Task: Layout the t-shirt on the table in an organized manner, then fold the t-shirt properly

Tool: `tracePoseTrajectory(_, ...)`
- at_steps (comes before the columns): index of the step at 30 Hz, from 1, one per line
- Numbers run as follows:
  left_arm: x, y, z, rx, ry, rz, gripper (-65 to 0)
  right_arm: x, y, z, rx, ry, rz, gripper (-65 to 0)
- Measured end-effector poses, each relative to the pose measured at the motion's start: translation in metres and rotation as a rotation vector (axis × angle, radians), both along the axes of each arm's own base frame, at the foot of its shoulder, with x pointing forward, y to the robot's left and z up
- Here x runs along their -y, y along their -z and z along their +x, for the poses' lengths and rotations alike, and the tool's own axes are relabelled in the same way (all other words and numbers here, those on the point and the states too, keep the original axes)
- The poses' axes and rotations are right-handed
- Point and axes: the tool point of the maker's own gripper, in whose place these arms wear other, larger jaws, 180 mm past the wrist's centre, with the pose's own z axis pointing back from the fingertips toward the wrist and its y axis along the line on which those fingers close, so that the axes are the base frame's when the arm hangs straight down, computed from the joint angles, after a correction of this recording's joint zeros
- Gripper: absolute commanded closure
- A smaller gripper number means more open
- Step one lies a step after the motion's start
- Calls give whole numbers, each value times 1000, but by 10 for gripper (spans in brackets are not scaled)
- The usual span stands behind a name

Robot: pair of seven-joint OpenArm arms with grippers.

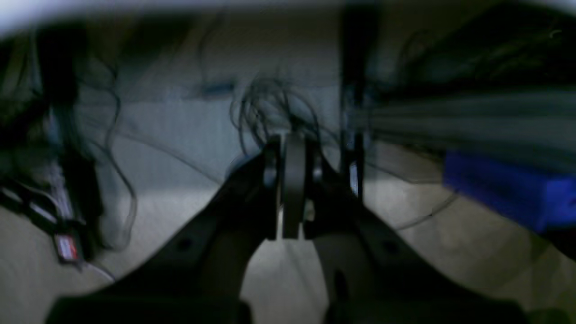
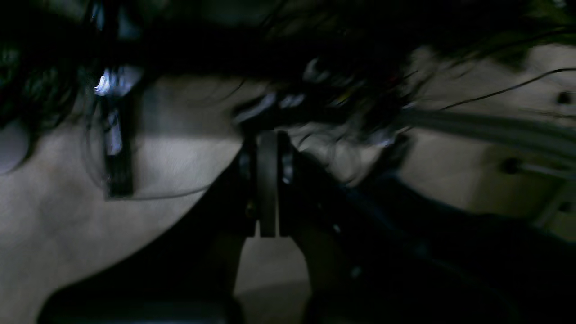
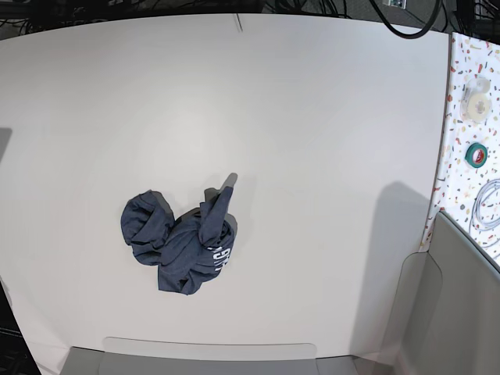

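The t-shirt (image 3: 180,244) lies crumpled in a dark navy heap on the white table (image 3: 312,117), left of centre and toward the front edge. Part of its white lettering shows on one fold. Neither arm appears in the base view. In the left wrist view my left gripper (image 1: 293,144) is shut with its pads pressed together and nothing held. My right gripper (image 2: 267,139) in the right wrist view is likewise shut and empty. Both wrist views are dark and blurred, and they show floor and cables rather than the shirt.
A speckled strip (image 3: 461,195) runs along the table's right edge, carrying a white tape roll (image 3: 476,100), a green tape roll (image 3: 476,153) and a coiled cable (image 3: 486,205). Grey panels border the front and the right front corner. A blue box (image 1: 508,189) and tangled cables (image 1: 270,108) show in the left wrist view.
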Motion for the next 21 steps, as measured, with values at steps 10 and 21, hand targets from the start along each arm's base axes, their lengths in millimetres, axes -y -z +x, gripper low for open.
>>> tracePoseTrajectory(10,23,-51,54,178,94,-36,0,58,-108,96,323,-30,-219,0)
tracePoseTrajectory(21,47,-69,146,369,213,-65,0,63,-128,205,548,51,-219,0)
